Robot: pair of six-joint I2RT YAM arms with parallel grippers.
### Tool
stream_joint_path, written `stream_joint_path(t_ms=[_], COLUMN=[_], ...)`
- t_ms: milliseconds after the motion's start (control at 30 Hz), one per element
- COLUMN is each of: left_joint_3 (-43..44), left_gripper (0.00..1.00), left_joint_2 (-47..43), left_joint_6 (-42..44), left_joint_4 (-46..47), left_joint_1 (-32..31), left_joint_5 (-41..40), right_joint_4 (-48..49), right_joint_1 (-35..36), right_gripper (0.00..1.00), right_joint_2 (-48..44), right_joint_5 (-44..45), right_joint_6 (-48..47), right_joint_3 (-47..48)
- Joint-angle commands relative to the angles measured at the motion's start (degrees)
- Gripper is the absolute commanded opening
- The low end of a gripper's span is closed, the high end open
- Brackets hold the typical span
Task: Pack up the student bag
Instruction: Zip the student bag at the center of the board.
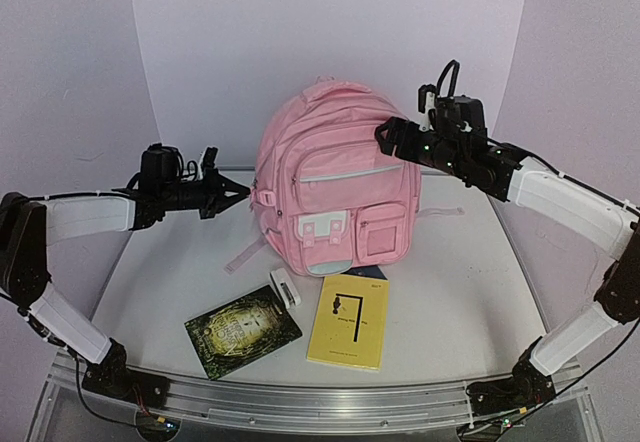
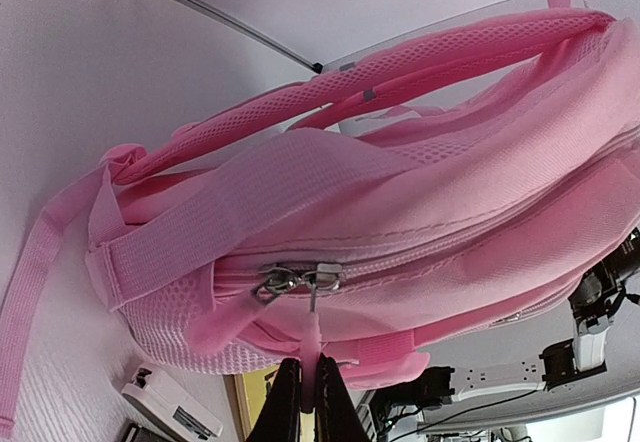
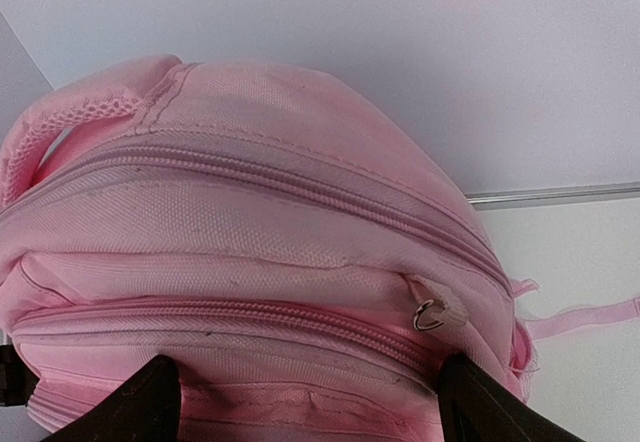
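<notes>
While the student bag (image 1: 335, 187) stands upright between your left gripper (image 2: 308, 397) and right gripper (image 3: 300, 402), every zip looking closed, nothing seems packed yet. The yellow book (image 1: 348, 320), the dark book (image 1: 243, 330) and the small white box (image 1: 285, 287) lie nearer the bases than either hand. The right gapes across its soft pink crown, and the left pinches a zip pull (image 2: 311, 347) at its side.

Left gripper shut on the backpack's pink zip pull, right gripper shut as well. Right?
Not quite. The right gripper is open: the right wrist view shows its fingers spread wide, the pink backpack showing between them. The left gripper is shut on the zip pull, as stated.
</notes>
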Motion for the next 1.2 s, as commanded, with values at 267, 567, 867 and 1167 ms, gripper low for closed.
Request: stream_joint_path(t_ms=[267,567,867,1167], left_joint_3=[7.6,4.1,1.8,3.3], left_gripper=[0.00,0.00,0.00,0.00], left_joint_2=[4.1,1.1,4.1,7.8], left_joint_6=[15.0,17.1,13.4,12.7], left_joint_4=[-4.3,-11.8,-10.8,-14.4], left_joint_1=[0.9,1.1,1.2,1.2], left_joint_5=[3.8,-2.9,-2.3,-4.0], right_joint_4=[-1.4,-1.3,-1.2,-1.3], right_joint_1=[0.0,0.0,0.0,0.0], right_gripper=[0.89,0.88,0.88,0.88], right_joint_2=[-1.7,-3.6,-3.7,-3.8], right_joint_5=[-1.4,-0.2,-0.1,0.3], right_joint_6=[0.3,0.3,0.4,0.4], right_joint_3=[-1.4,-3.1,-3.7,-4.0])
